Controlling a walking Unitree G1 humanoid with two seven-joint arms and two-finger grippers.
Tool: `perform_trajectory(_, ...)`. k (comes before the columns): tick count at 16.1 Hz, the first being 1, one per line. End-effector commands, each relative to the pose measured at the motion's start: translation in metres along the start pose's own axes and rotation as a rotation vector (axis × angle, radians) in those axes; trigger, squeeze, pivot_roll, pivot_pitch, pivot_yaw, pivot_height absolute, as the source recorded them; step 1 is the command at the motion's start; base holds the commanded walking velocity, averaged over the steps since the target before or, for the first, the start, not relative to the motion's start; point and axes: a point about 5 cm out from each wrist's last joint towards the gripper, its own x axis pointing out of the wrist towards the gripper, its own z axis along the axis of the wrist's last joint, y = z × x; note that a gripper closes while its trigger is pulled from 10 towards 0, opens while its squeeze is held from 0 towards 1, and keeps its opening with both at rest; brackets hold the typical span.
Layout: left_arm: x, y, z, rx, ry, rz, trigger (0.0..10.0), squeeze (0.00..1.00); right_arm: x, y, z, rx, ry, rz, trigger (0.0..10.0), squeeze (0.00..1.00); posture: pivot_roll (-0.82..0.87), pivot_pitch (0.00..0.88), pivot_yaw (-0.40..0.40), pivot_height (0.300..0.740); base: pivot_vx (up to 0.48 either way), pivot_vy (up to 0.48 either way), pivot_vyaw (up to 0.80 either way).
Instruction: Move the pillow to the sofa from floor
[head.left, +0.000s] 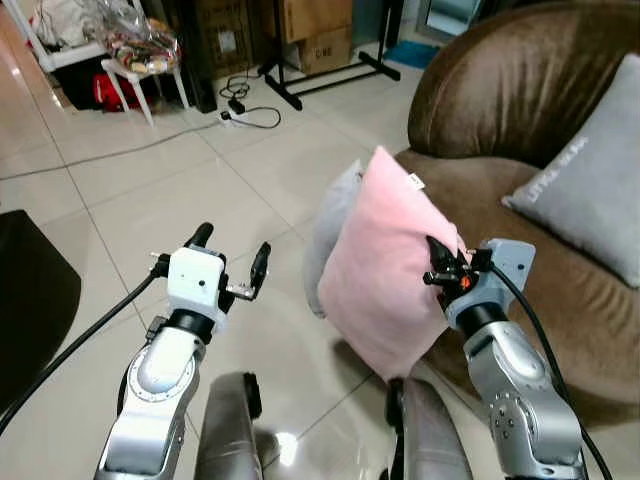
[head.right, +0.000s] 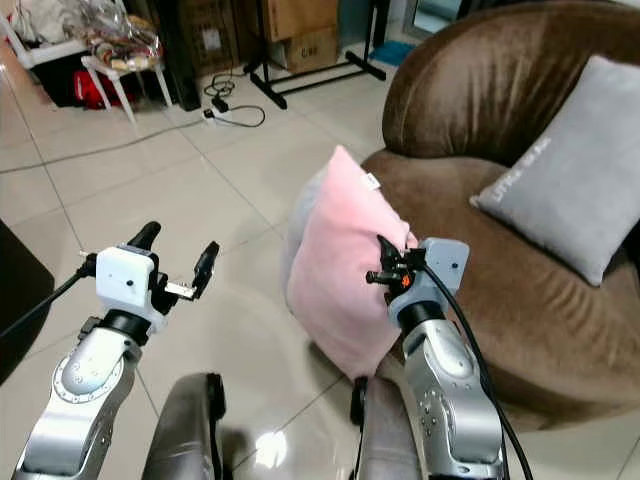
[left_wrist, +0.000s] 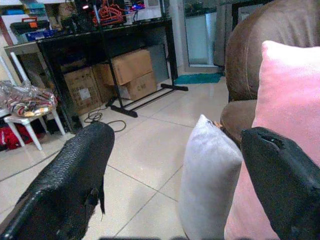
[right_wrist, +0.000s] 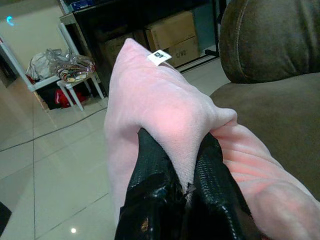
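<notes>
So from the left eye view the right gripper (head.left: 437, 262) has the pink pillow (head.left: 385, 265) pinched at its edge, and the pillow is held upright off the tile floor (head.left: 150, 190), just in front of the brown sofa (head.left: 500, 110); a white tag sticks out near its top corner; there's a grey pillow (head.left: 328, 230) tucked right behind the pink one, down low by the sofa's front, and another grey cushion (head.left: 590, 185) with lettering leaning on the sofa's seat; the left gripper (head.left: 232, 255) is up over the floor, well clear of both pillows, fingers spread apart and holding nothing. Right eye view is the same scene — pink pillow hanging from the right gripper beside the sofa's seat edge; a white chair (head.right: 112, 62) with a plastic-wrapped bundle and a power strip with cables sit further back on the floor. Left wrist view: two black fingers (left_wrist: 67, 182) wide apart, with the grey pillow between them in the distance and the pink one next to it; cardboard boxes (left_wrist: 131, 67) under a black table behind. Right wrist view: both fingers (right_wrist: 152, 172) clenched on a fold of pink fabric — you can see it bunched up between them; sofa on one side.
</notes>
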Motion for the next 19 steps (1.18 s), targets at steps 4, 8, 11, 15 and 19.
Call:
perform_trajectory(4,0.003,0.004,0.001,0.017,-0.008,0.017,10.0,0.52,0.0,0.004,0.017,0.012,-0.073,0.01,10.0,0.0,0.0,0.0,-0.005,0.637,0.0,0.0,0.0)
perform_trajectory(8,0.003,0.003,0.0,0.016,-0.005,0.015,10.0,0.52,-0.001,0.002,0.02,0.004,-0.092,-0.005,10.0,0.0,0.0,0.0,-0.002,0.662,0.0,0.0,0.0)
perform_trajectory(11,0.004,0.003,0.001,0.018,-0.007,0.015,10.0,0.52,-0.002,0.002,0.021,0.012,-0.096,-0.007,10.0,0.0,0.0,0.0,0.0,0.677,0.0,0.0,0.0)
perform_trajectory(15,0.005,0.003,0.001,0.02,-0.007,0.018,10.0,0.52,0.0,0.0,0.016,-0.039,-0.05,-0.033,10.0,0.0,-0.01,0.0,-0.001,0.707,0.0,0.0,0.0)
perform_trajectory(19,0.006,0.004,0.001,0.017,-0.01,0.037,10.0,0.51,0.0,-0.004,0.011,-0.023,-0.028,-0.059,10.0,0.0,-0.01,0.0,0.0,0.732,0.0,0.0,0.0)
